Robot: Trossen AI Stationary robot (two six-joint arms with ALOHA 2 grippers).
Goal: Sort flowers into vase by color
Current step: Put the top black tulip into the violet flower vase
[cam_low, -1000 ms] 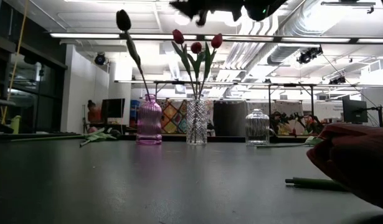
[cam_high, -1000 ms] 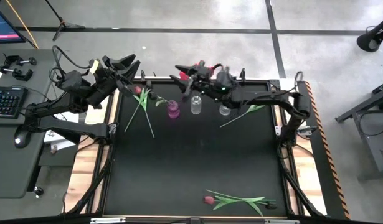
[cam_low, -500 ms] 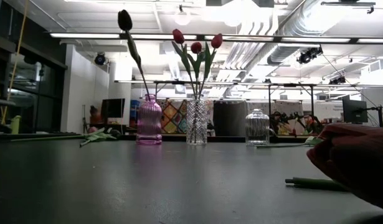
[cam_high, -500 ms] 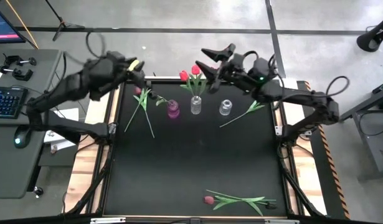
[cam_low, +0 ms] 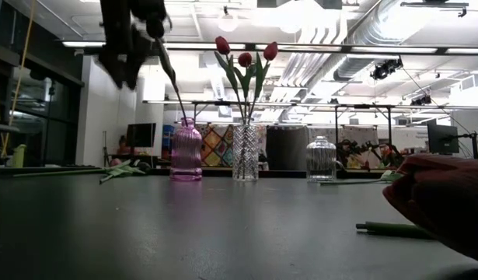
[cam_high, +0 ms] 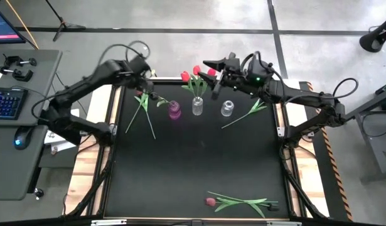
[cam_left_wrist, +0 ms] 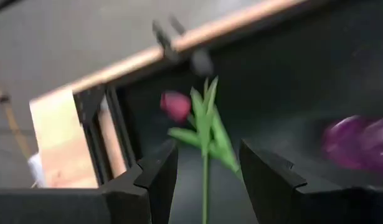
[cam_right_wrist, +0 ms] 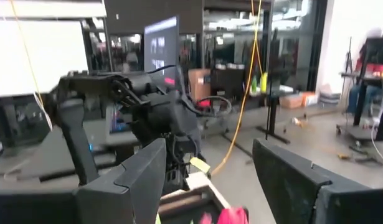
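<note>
Flowers [cam_high: 144, 103] lie on the desk [cam_high: 199, 163] from above, a pink one under the left claw [cam_high: 145, 85] by the purple vase [cam_high: 174, 111], red ones in the clear vase [cam_high: 198, 107] beside the right claw [cam_high: 213, 69], and another [cam_high: 236, 202] near the front edge. At desk height, three red tulips [cam_low: 245, 58] stand in that middle vase, an empty vase [cam_low: 321, 159] farther along. Both wrist views show each claw spread and holding nothing, the left over the pink tulip [cam_left_wrist: 176, 104].

Left hand [cam_high: 144, 86] open, raised at rear-left; right hand [cam_high: 213, 74] open, raised at rear-centre
</note>
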